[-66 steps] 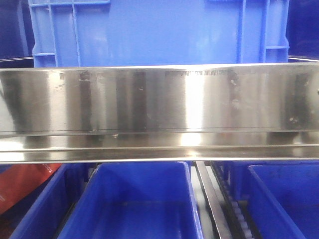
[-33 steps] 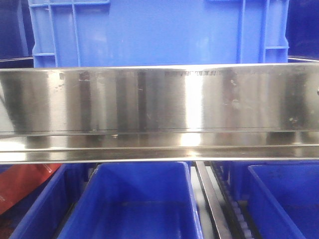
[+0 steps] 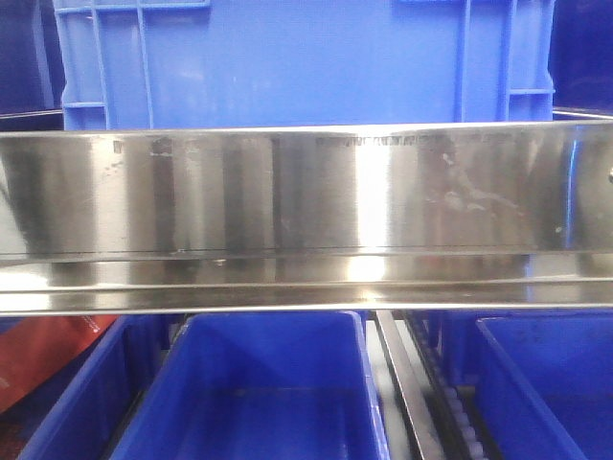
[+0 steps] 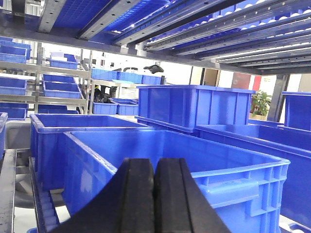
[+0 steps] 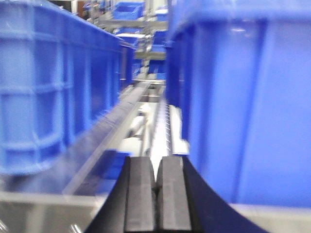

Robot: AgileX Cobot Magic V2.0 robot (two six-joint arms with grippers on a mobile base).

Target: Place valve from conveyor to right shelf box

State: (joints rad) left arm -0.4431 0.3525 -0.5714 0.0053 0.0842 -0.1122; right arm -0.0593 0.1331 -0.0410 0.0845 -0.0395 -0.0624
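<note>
Neither valve nor conveyor is in view, so its bearing from either hand cannot be told. Left hand point(image 4: 154, 196) and right hand point(image 5: 156, 194) are both closed, empty, among open-topped blue plastic shelf boxes point(image 4: 194, 160).

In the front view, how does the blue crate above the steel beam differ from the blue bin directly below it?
The upper crate shows only its ribbed outer wall, so its inside is hidden; the lower bin is seen from above, open, with nothing visible in the part shown. The upper crate looks lighter blue and spans most of the steel beam; the lower bin is deeper blue and narrower, flanked by other bins. Both are blue plastic.
</note>
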